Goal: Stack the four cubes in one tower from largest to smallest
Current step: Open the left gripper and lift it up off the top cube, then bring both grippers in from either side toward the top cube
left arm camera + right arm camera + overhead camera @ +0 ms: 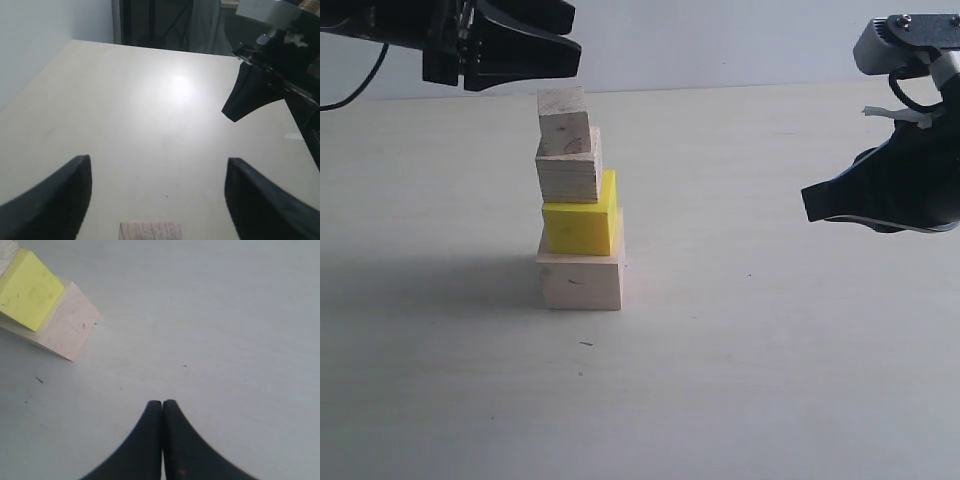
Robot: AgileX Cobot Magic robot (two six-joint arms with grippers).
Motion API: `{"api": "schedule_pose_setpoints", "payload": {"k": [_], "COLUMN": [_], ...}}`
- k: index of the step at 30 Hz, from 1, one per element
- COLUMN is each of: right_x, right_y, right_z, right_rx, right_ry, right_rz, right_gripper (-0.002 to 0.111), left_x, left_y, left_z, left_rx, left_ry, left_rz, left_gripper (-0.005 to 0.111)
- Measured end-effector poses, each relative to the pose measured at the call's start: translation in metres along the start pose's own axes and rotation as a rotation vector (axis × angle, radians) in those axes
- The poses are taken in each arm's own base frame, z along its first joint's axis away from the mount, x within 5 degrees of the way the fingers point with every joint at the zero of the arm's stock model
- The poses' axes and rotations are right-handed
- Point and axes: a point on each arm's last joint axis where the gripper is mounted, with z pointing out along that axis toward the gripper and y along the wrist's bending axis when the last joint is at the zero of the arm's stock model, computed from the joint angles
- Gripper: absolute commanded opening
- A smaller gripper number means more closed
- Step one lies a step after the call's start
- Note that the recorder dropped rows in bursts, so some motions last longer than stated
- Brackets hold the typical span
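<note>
first, exterior view: four cubes in one tower (578,200) on table (770,380), left of centre. three bare wood, one yellow. large wood cube (580,282) at base, yellow cube (580,228) on it, medium wood cube (568,172) next, small wood cube (564,120) as cap, turned slightly askew. two arms. left gripper (576,40) just above cap, reaching in from left. right gripper (807,205) hovers well right of tower.

left wrist view: two dark fingers spread wide, gripping nothing; one wood cube top below, between them.

right wrist view: fingers pressed tip to tip, empty, over bare table; yellow cube on large wood cube off to side.
</note>
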Motion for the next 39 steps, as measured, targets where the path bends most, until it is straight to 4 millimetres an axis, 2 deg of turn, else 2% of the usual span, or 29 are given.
{"api": "schedule_pose_setpoints", "payload": {"k": [4,8,11,16,20,25,36,39], "right_x": [0.0,0.0,0.0,0.0,-0.001,-0.006,-0.009,-0.019], "right_y": [0.0,0.0,0.0,0.001,0.001,0.001,0.0,0.004], "right_z": [0.0,0.0,0.0,0.0,0.0,0.001,0.024,0.026], "right_rx": [0.0,-0.001,-0.002,-0.007,-0.014,-0.017,-0.044,-0.076], "right_ry": [0.0,0.0,0.0,-0.001,-0.006,-0.068,-0.039,-0.049], "right_rz": [0.0,0.002,0.003,0.011,0.019,0.045,0.096,0.094], "right_gripper": [0.0,0.0,0.0,0.0,0.0,0.0,0.0,0.0], "left_x": [-0.008,-0.019,-0.026,-0.037,-0.04,-0.034,-0.018,-0.015], "left_y": [-0.005,-0.01,-0.013,-0.017,-0.02,-0.02,-0.014,-0.011], "left_z": [-0.004,-0.011,-0.022,-0.038,-0.047,-0.05,-0.049,-0.05], "left_rx": [-0.007,-0.023,-0.049,-0.093,-0.115,-0.117,-0.2,-0.251], "left_ry": [-0.009,-0.021,-0.03,-0.042,-0.027,0.025,0.089,0.111], "left_rz": [0.022,0.05,0.073,0.082,0.041,-0.07,-0.323,-0.401], "left_gripper": [0.055,0.03,0.016,0.004,0.002,0.001,0.0,0.0]}}
